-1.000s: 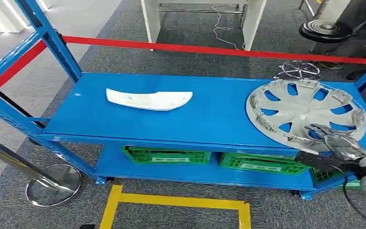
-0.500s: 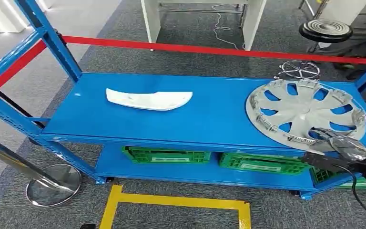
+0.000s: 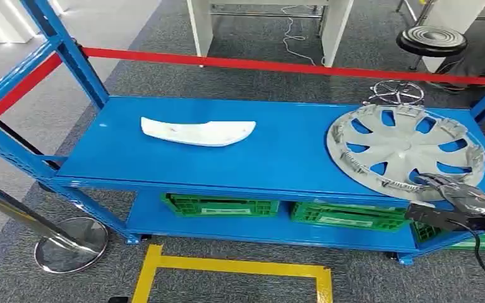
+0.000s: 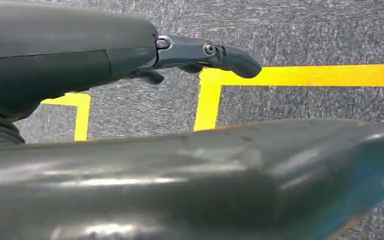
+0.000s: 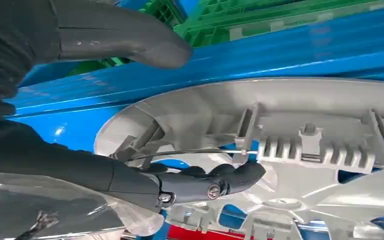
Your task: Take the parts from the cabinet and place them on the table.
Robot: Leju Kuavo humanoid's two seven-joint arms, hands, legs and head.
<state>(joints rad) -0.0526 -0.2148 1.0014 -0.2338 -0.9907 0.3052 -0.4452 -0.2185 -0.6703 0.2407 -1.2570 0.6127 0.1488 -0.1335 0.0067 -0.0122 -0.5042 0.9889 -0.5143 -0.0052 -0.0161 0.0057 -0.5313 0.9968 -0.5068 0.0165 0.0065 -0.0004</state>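
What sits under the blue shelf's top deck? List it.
Green crates stand on the lower shelf. The top deck covers their contents and back portions.

A blue counter with red rails is seen carrying a silver-grey hubcap and a white part, with green crates below, over grey carpet marked with yellow tape.

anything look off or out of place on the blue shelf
The round silver plastic hubcap lies inside-up, clips showing, its near rim jutting past the blue metal shelf's front edge, where the right hand reaches. Nothing looks damaged.
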